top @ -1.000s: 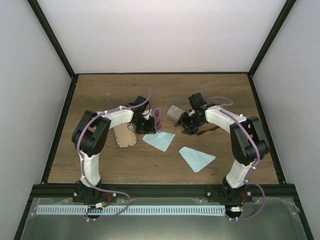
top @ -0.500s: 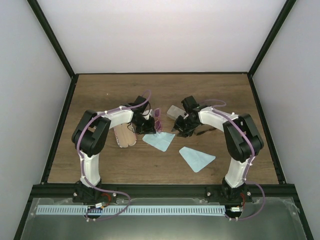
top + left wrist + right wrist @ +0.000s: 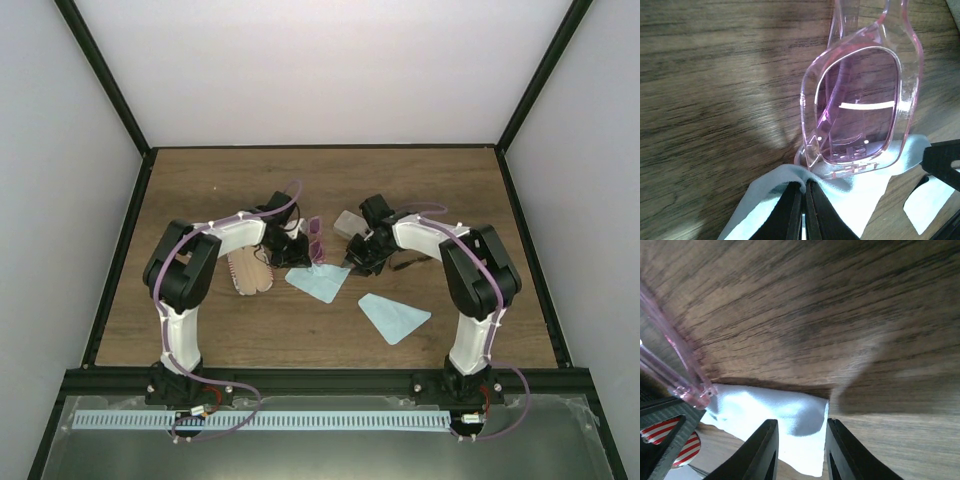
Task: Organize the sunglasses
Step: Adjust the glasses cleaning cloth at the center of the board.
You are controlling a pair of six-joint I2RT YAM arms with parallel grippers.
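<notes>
Two grippers are meeting at one light blue cloth (image 3: 320,282) near the middle of the table (image 3: 200,330). The left gripper (image 3: 804,192) is clenching shut on a bunched edge of the cloth, with the lower rim of the pink sunglasses (image 3: 860,110) resting against the fabric. The right gripper (image 3: 801,422) is hanging low over the cloth's corner. Its jaws are standing partly apart, with the corner lying between them and nothing pinched there.

Judging by this, the step in hand is pairing the pink sunglasses with their cloth, either to wipe or to wrap them before casing. The next move seems to call for the right jaws to come together on that thin corner without scraping the wood. They would then draw the fabric taut or up against the lens while the left arm holds the cloth's other corner steady. The two sets of fingers are working very near each other, so a clash is the likeliest risk.

What looks like the black-framed sunglasses (image 3: 410,262) is lying just right of the right gripper, not yet dealt with. The second cloth (image 3: 393,317), the striped case (image 3: 250,272) and the grey case (image 3: 349,222) are waiting nearby.
</notes>
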